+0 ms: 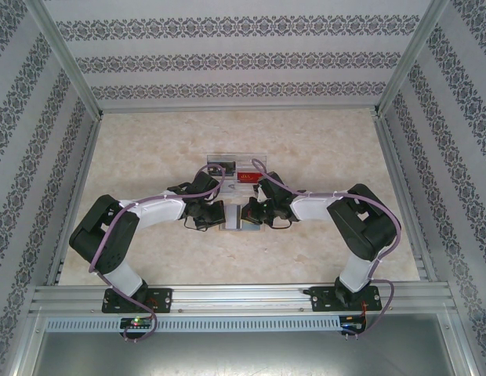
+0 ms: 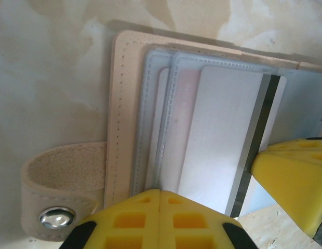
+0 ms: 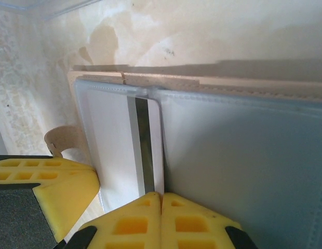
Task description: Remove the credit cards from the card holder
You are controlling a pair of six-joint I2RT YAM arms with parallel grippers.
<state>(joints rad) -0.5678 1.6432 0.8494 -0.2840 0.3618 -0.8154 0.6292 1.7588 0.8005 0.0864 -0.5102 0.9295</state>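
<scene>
The card holder (image 1: 236, 222) (image 2: 122, 104) (image 3: 150, 80) is a beige stitched wallet with clear plastic sleeves, lying open on the table. A white credit card (image 2: 223, 135) (image 3: 111, 140) with a dark stripe sticks partway out of a sleeve. My left gripper (image 1: 222, 215) (image 2: 160, 191) is shut, its tips resting on the sleeve edges beside that card. My right gripper (image 1: 248, 213) (image 3: 161, 194) is shut too, tips against the card's edge by the stripe. Whether either pinches anything cannot be told. Each wrist view shows a finger of the other gripper, the right gripper's (image 2: 291, 176) and the left gripper's (image 3: 47, 181).
A clear plastic box (image 1: 261, 157) stands just behind the holder, with a red card (image 1: 246, 177) and a black card (image 1: 221, 167) in it. The holder's strap with a metal snap (image 2: 57, 218) curls out on its left. Patterned walls and metal rails enclose the marbled table (image 1: 133, 172).
</scene>
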